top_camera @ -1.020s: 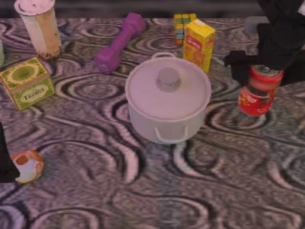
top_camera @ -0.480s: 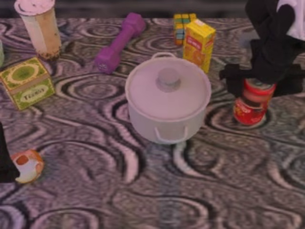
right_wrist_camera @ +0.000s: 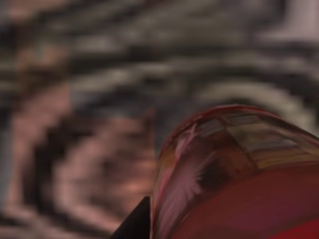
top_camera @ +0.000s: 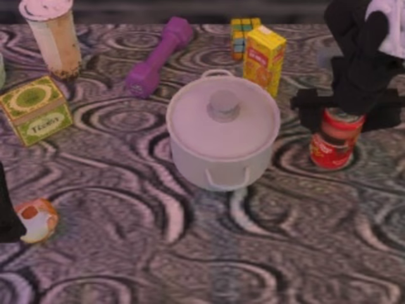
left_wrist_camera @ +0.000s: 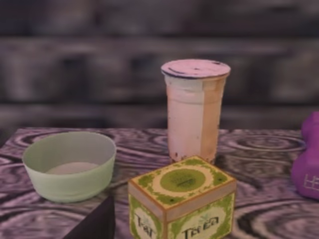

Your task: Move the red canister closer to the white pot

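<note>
The right gripper [top_camera: 345, 109] sits on top of the red can [top_camera: 333, 139], fingers spread wide on both sides, so I cannot tell if they grip it. The can stands right of the white pot [top_camera: 223, 130], apart. A yellow box [top_camera: 264, 58] stands behind the pot. The left arm [top_camera: 7, 209] rests by the left edge

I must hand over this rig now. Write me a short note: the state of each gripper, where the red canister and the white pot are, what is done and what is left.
Right gripper: directly over the top of the red canister; I cannot tell whether its jaws are closed on it.
Left arm: parked at the table's left edge, near its front, idle.
Red canister: upright on the table, right of the white pot, a clear gap between them.
White pot: centre of the table, lid on.
Done: canister stands beside the pot.
Left: confirm release, then lift the right arm away.
</note>
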You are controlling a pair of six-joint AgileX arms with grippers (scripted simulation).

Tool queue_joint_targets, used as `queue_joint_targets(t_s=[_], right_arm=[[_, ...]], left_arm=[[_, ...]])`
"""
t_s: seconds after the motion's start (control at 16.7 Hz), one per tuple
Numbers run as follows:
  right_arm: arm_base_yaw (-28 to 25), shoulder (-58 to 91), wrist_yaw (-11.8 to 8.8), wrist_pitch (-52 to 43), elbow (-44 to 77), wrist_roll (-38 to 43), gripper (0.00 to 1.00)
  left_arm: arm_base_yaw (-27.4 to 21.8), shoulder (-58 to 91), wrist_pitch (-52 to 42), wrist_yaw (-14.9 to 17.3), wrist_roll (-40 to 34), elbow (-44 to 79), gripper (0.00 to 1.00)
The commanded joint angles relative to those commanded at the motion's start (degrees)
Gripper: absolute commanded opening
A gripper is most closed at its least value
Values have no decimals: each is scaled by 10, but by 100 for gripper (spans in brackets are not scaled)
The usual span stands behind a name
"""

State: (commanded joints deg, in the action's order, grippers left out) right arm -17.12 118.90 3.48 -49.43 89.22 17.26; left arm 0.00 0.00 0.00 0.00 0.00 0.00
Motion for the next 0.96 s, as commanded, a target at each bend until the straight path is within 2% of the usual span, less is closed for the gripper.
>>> queue_joint_targets(t_s=[0.6,0.96], right_arm=[[0,0,0,0,0,0,98],[0,0,0,0,0,0,100]], left_arm=[[0,0,0,0,0,0,100],[0,0,0,0,0,0,100]])
